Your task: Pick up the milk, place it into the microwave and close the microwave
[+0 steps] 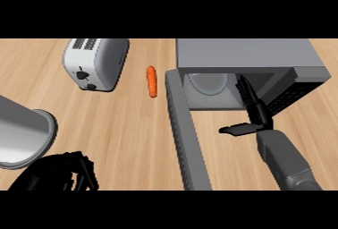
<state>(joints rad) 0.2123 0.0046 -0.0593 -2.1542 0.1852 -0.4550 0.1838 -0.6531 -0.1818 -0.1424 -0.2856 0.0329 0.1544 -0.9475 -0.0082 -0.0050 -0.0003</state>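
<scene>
The left hand (63, 172) rests at the lower left edge, fingers relaxed, holding nothing; the right hand (254, 109) reaches into the open microwave (264, 53), fingers straight and apart; its door (185, 138) stands open; the milk is not visible; beyond lie a carrot (152, 81) and toaster (98, 62).

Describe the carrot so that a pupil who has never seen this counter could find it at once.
Start at the grey microwave with its door swung open. Just left of the door's far end lies the carrot, between it and the white toaster. It is the only orange, slender thing on the wooden counter.

Wooden counter (125, 129) – toaster (96, 62), carrot (152, 81), microwave (247, 58), pot (23, 138)
</scene>
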